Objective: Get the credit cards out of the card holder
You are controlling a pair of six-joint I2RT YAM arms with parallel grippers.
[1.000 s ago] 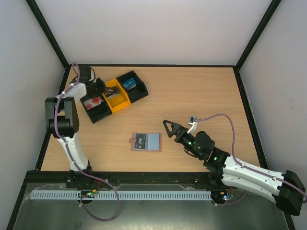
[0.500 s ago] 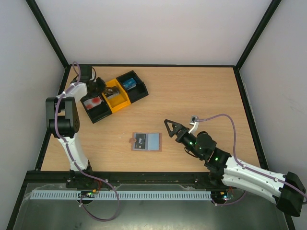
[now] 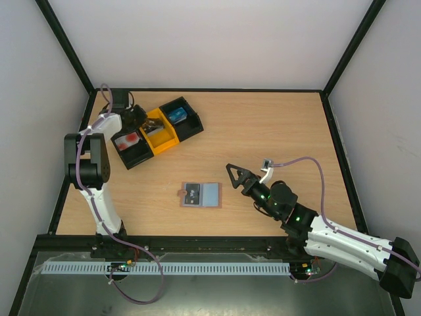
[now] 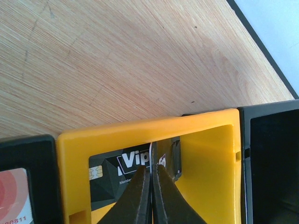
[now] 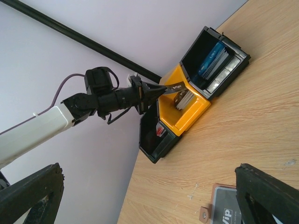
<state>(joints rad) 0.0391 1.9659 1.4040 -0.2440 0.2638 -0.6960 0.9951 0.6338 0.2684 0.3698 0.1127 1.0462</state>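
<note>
We see the left end effector [image 4: 152,169] pinched shut on a VIP card [image 5: 172,88], held by its edge over the yellow section [image 4: 140,128] of the tray [image 3: 187,130]; another card [image 4: 110,175] lies inside that section; the right end effector [image 3: 232,173] stands wide with nothing in it, above the tabletop [image 3: 276,125] and near the holder's [image 3: 210,195] right side; the holder lies open and flat around the tabletop's middle; a dark card [image 3: 191,193] sits in its left panel.
</note>
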